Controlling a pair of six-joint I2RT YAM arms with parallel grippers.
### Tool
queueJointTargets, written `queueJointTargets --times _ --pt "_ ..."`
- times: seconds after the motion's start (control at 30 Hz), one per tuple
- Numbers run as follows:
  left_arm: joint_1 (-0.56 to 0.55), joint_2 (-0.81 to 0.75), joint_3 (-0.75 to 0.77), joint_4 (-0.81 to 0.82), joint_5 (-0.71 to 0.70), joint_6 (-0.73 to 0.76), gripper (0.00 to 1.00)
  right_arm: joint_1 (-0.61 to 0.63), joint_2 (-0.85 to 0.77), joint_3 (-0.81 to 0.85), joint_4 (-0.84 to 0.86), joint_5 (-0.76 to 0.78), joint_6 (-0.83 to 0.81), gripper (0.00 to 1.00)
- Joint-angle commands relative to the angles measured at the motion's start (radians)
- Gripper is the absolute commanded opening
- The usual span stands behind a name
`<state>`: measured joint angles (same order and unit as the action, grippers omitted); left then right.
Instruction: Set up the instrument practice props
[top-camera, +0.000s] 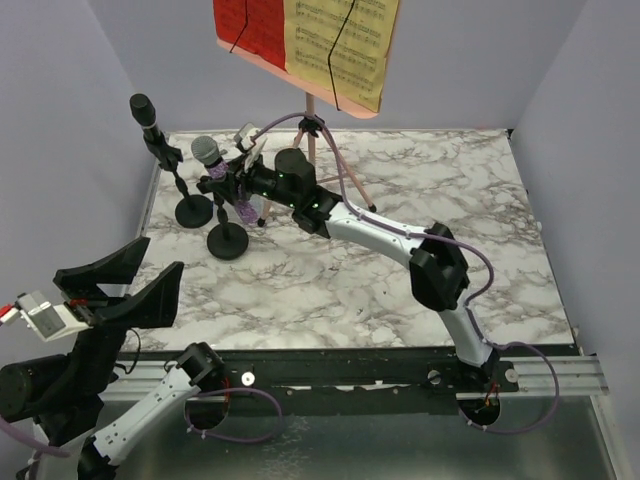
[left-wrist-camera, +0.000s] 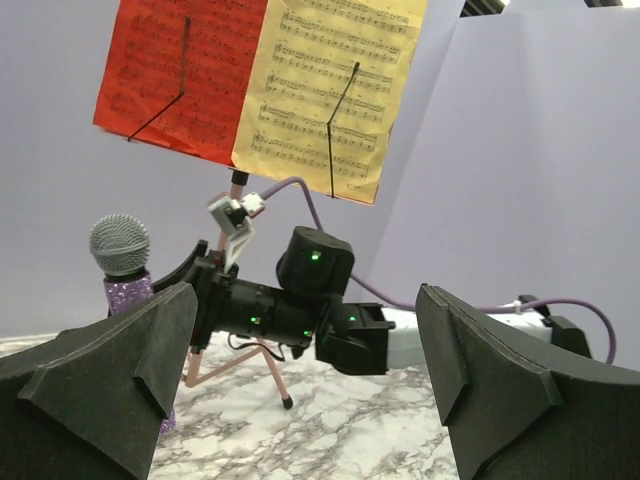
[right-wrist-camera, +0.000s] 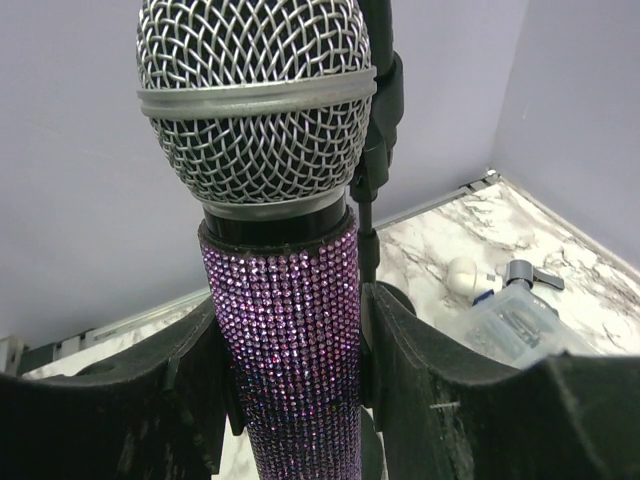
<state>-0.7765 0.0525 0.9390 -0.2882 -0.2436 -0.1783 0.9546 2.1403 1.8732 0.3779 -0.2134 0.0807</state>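
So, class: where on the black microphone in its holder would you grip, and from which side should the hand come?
Grip the black microphone on its bare shaft just below the head, above the holder clip. It leans up and left, so probably come from the near left, across the shaft; the right hand and purple glitter microphone crowd its right.

Likely lab: walled marble tabletop (top-camera: 330, 300)

A grey-veined white marble table (top-camera: 400, 290) sits between pale purple walls (top-camera: 60, 150), and a clear plastic box (right-wrist-camera: 510, 325) rests on it.
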Motion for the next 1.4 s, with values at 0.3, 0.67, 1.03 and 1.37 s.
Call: queueJointTargets --times 0.3,0.67,1.03,1.37 --pt "0.003 -0.022 0.132 -0.18 -0.011 0.055 0.99 0.023 0.204 0.319 -0.009 -0.022 -0.003 0.21" --pt "0.003 -0.023 0.128 -0.187 -0.044 0.066 0.99 0.066 0.12 0.467 -0.384 0.199 0.044 1.0" --pt "0.002 0.06 0.131 -0.112 -0.053 0.078 0.99 0.073 -0.604 -0.302 -0.641 0.328 0.25 1.0" --pt "0.002 0.26 0.089 0.182 -0.031 0.101 0.99 0.073 -1.206 -0.572 -0.69 0.54 0.331 1.0"
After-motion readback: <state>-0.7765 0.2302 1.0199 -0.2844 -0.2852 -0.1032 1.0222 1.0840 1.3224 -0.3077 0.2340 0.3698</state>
